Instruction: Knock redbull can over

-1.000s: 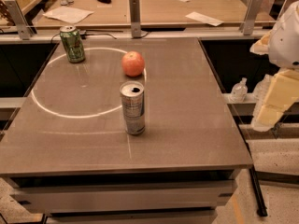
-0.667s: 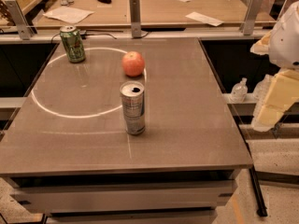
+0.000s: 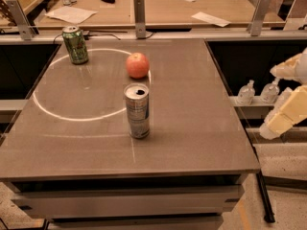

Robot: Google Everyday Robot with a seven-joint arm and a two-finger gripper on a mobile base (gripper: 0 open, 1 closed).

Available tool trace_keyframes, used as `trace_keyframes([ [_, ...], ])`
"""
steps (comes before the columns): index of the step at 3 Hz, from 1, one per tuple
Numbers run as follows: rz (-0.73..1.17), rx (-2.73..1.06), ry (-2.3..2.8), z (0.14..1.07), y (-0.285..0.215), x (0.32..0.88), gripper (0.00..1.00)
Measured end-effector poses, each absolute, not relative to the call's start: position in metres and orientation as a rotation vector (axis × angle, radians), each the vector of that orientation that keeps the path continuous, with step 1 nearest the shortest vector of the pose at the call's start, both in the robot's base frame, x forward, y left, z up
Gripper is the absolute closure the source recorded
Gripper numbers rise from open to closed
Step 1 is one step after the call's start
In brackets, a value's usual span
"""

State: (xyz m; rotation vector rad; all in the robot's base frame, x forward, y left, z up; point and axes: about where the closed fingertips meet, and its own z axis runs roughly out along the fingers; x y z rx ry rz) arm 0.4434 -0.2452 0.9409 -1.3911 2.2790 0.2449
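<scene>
The gripper (image 3: 283,116), at the far right edge of the view, is a blocky pale cream shell with flat faces and a rounded lower tip. Just above the claw is a smoother, rounded cream arm (image 3: 290,70) part, tinted yellowish.

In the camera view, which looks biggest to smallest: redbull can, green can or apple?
1. redbull can, but it is nearest
2. green can, farthest back
3. apple
The gripper is off the table's right side.
</scene>
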Motion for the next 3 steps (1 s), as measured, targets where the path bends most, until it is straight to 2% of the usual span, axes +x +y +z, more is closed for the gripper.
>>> trace_keyframes([
  [1,0.459,-1.127,2.207,0.915,-0.261,0.450,0.00],
  [3,0.778,-0.843,1.786,0.927,-0.240,0.457,0.00],
])
